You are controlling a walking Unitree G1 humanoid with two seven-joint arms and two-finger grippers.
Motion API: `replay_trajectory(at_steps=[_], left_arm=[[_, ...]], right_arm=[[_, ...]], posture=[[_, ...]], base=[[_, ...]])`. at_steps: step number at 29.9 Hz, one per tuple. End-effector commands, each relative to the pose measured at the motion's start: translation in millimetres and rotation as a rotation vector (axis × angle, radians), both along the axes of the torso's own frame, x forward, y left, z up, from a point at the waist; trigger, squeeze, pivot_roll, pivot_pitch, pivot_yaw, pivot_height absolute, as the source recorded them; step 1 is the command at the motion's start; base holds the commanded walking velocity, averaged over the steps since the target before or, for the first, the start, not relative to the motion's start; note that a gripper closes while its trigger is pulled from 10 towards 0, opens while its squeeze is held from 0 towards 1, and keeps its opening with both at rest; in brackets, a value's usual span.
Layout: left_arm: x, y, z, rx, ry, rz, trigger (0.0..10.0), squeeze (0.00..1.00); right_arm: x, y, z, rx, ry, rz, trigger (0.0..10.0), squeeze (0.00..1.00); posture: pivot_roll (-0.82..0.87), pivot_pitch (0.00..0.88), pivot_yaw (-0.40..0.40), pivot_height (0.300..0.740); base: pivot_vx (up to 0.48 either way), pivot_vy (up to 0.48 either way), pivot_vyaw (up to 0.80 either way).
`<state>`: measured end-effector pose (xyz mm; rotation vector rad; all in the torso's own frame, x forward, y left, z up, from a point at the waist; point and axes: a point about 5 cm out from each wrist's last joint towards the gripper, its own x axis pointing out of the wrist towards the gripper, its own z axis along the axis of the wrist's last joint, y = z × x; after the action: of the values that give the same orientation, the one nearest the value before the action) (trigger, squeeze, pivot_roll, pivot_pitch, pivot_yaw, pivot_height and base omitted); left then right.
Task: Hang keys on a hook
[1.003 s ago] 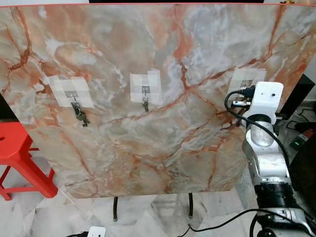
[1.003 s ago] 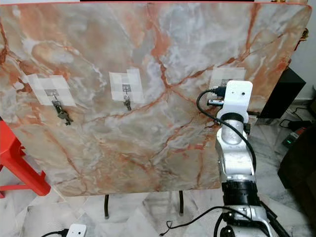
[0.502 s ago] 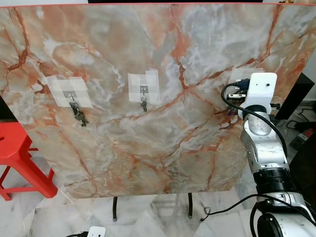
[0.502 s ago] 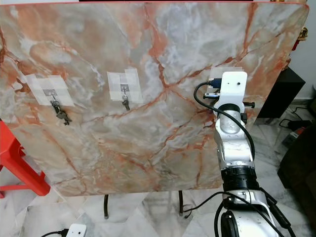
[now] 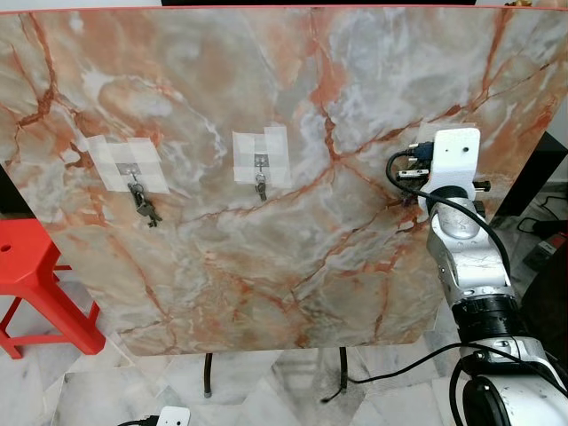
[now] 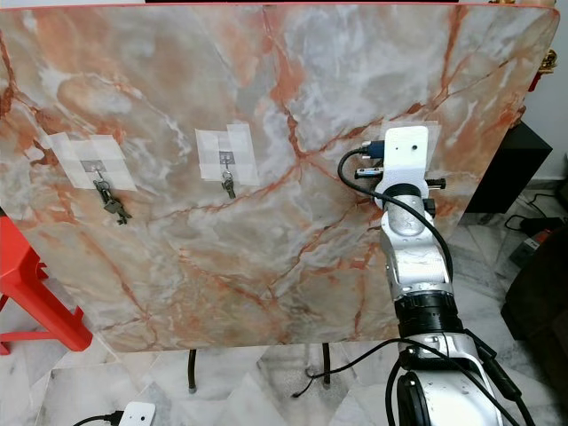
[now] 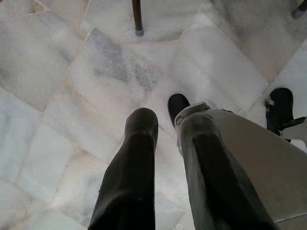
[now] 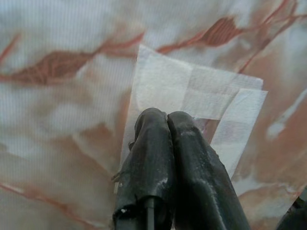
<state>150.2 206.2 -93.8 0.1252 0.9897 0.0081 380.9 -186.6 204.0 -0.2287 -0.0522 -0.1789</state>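
Observation:
An upright marble board [image 5: 293,257] carries three taped hooks. A bunch of keys [image 5: 144,206] hangs on the left hook, and a single key [image 5: 261,188] hangs on the middle hook [image 5: 261,161]. My right arm is raised to the board's right side, where its white wrist [image 5: 454,155] covers the third patch. In the right wrist view my right gripper [image 8: 166,115] is pressed shut right against the white tape patch [image 8: 192,91]. A thin bit of metal pokes out beside its fingers [image 8: 148,158]; the rest of the keys is hidden. My left gripper [image 7: 163,117] hangs open over the floor.
A red stool [image 5: 35,284] stands at the board's lower left. Thin black legs [image 5: 207,373] hold the board above a marble floor [image 5: 106,390]. Black cables [image 5: 390,373] lie there. Dark furniture [image 5: 532,173] stands at the right.
My right arm has moved a little to the left along the board, its wrist still over the right tape patch. The hung keys have not moved.

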Motion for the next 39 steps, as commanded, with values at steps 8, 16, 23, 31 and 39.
replay_trajectory(at_steps=[8, 16, 23, 31, 39], left_arm=[[-8.1, 1.9, -3.1, 0.008, 0.038, -0.010, 10.0, 0.00], [-7.8, 2.6, -2.9, 0.010, 0.036, -0.012, 10.0, 0.00], [-8.0, 3.1, -2.9, 0.013, 0.037, -0.014, 10.0, 0.00], [-7.7, 2.9, -2.8, 0.014, 0.036, -0.015, 10.0, 0.00], [-7.3, 2.9, -2.6, 0.015, 0.036, -0.017, 10.0, 0.00]], right_arm=[[6.8, -4.0, 13.6, -0.017, -0.015, -0.026, 10.0, 0.00], [9.2, -14.9, 17.5, -0.016, -0.026, -0.083, 10.0, 0.00], [4.2, -12.0, 17.5, 0.003, -0.043, -0.093, 10.0, 0.00], [-1.6, -8.6, 5.1, 0.023, -0.015, -0.091, 10.0, 0.00], [-4.5, -10.6, 4.3, 0.030, -0.010, -0.104, 10.0, 0.00]], posture=[[-0.05, 0.000, 0.013, 0.740], [-0.05, 0.000, 0.018, 0.740], [-0.06, 0.000, 0.019, 0.740], [-0.06, 0.000, 0.021, 0.740], [-0.06, 0.000, 0.021, 0.740]], base=[[0.000, 0.000, 0.00], [0.000, 0.000, 0.00], [0.000, 0.000, 0.00], [0.000, 0.000, 0.00], [0.000, 0.000, 0.00]])
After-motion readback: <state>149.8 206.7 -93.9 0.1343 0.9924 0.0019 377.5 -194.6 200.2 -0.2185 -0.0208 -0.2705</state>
